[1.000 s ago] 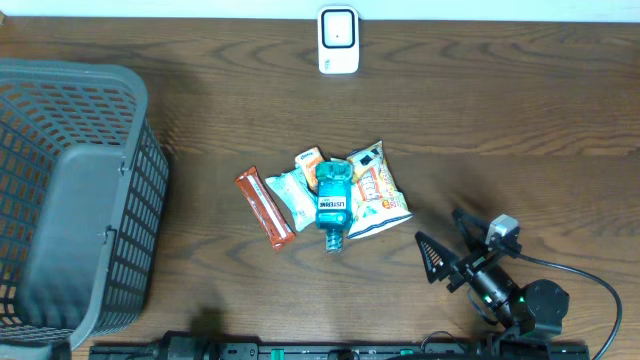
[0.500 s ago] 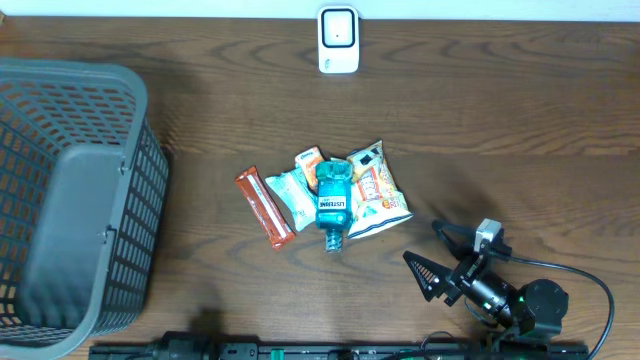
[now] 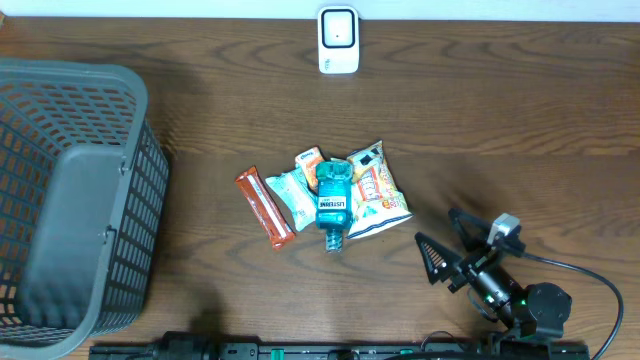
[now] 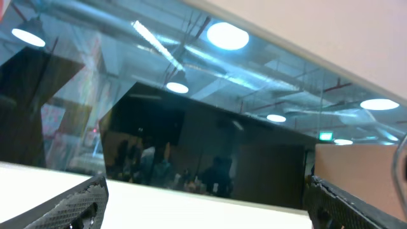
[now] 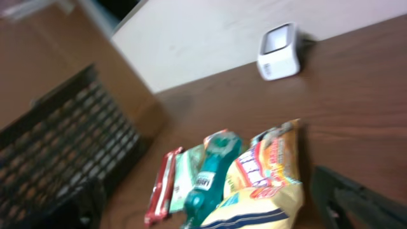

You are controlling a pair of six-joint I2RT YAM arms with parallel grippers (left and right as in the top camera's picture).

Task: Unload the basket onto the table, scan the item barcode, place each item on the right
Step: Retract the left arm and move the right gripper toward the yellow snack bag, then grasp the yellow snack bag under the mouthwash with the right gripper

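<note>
Centre of the overhead frame: a teal mouthwash bottle (image 3: 332,205) lies on the bench (image 3: 500,120), overlapping a snack bag (image 3: 378,190) on its right and a green packet (image 3: 292,195) on its left. A red bar (image 3: 264,208) lies just left of these. Barcodes are too small to make out. Upper centre: the white scanner (image 3: 338,40), well apart. Far left: a grey basket (image 3: 150,200), cut off by the frame edge. Lower right: the right tool (image 3: 440,232), spread and empty. The left tool (image 4: 210,213), also spread, faces ceiling lights. The right wrist view is blurred.

A teal mouthwash bottle (image 3: 332,205) lies flat among snack packets (image 3: 376,190), well apart from the white scanner (image 3: 339,40).
</note>
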